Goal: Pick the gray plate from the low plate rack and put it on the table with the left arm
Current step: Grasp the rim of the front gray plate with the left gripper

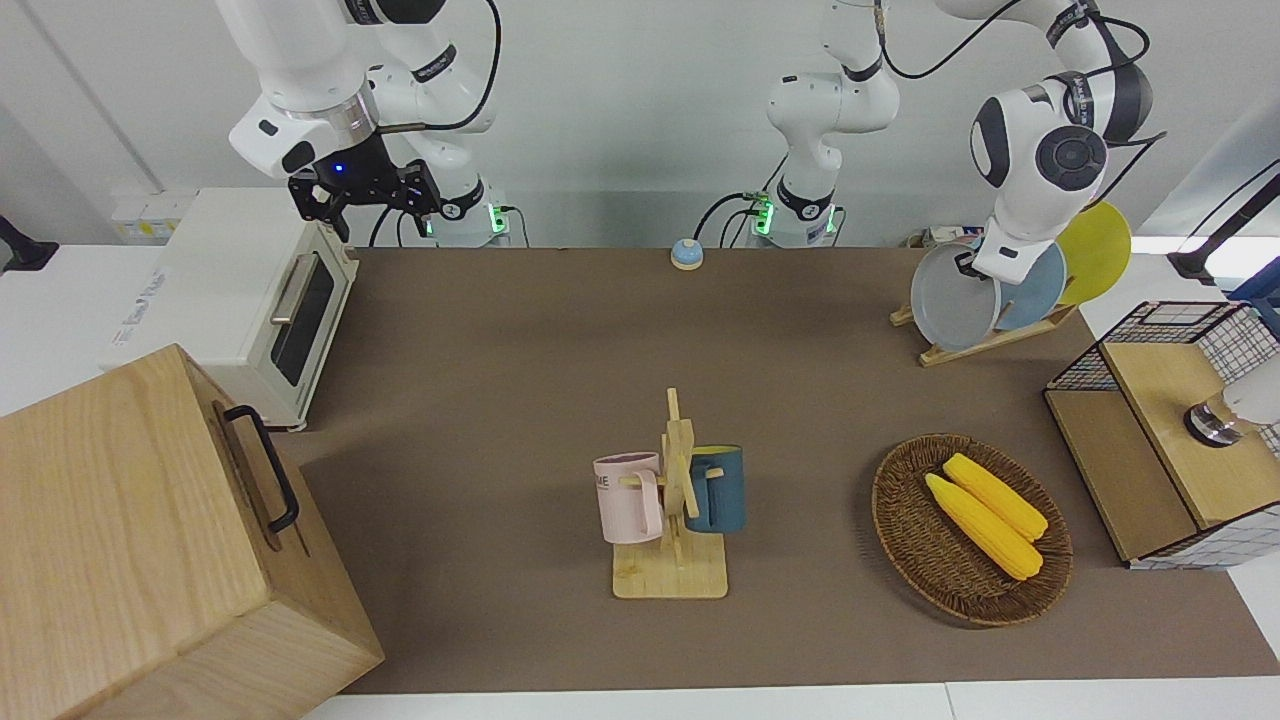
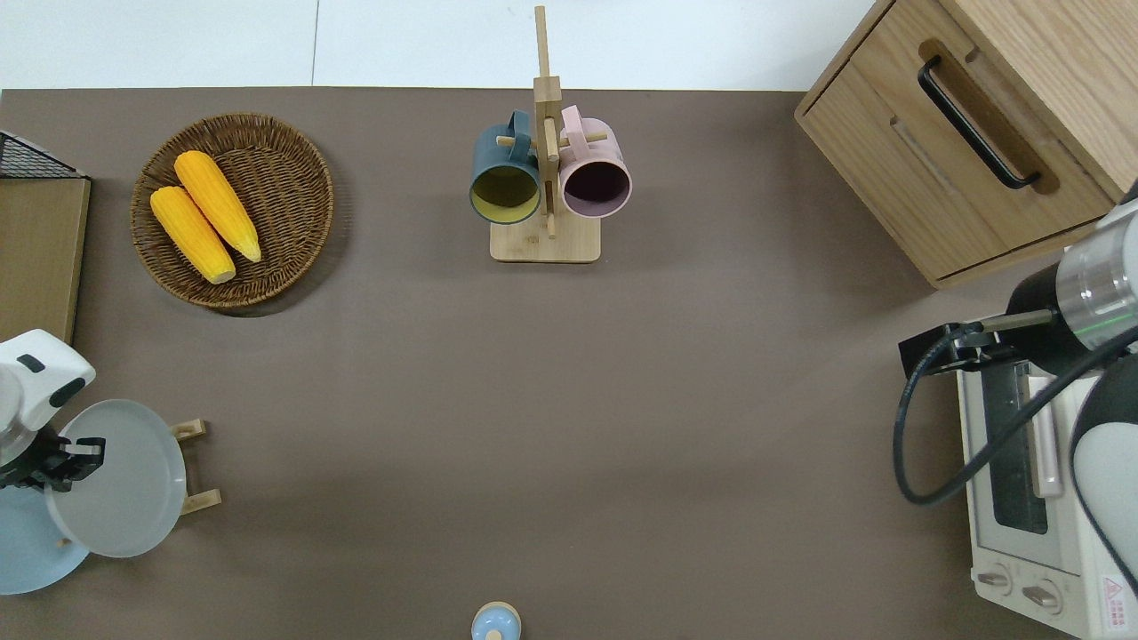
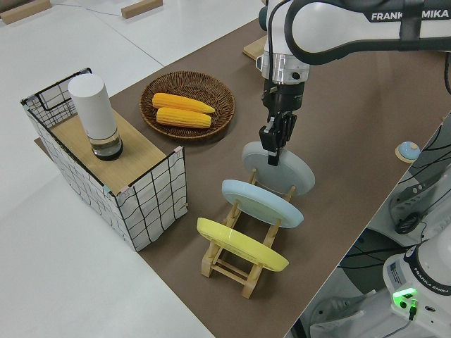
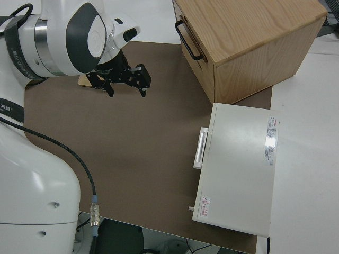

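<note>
The gray plate (image 1: 950, 300) (image 2: 124, 484) (image 3: 290, 172) leans in the slot of the low plate rack (image 1: 985, 343) (image 2: 197, 502) (image 3: 232, 264) nearest the table's middle, at the left arm's end of the table (image 1: 500, 350). My left gripper (image 1: 968, 265) (image 2: 84, 452) (image 3: 273, 151) comes down from above and is shut on the plate's upper rim. The plate's lower edge still appears to rest on the rack rails. A light-blue plate (image 1: 1040, 290) (image 3: 261, 203) and a yellow plate (image 1: 1100, 250) (image 3: 239, 244) stand in the slots nearer the table's end. The right arm is parked, its gripper (image 1: 365, 195) (image 4: 126, 87) open.
A wicker basket (image 1: 900, 520) with two corn cobs lies farther from the robots than the rack. A wire crate (image 1: 1170, 430) stands at the table's end beside it. A mug stand (image 1: 675, 500) is mid-table, with a bell (image 1: 686, 254), toaster oven (image 1: 250, 300) and wooden cabinet (image 1: 130, 540) elsewhere.
</note>
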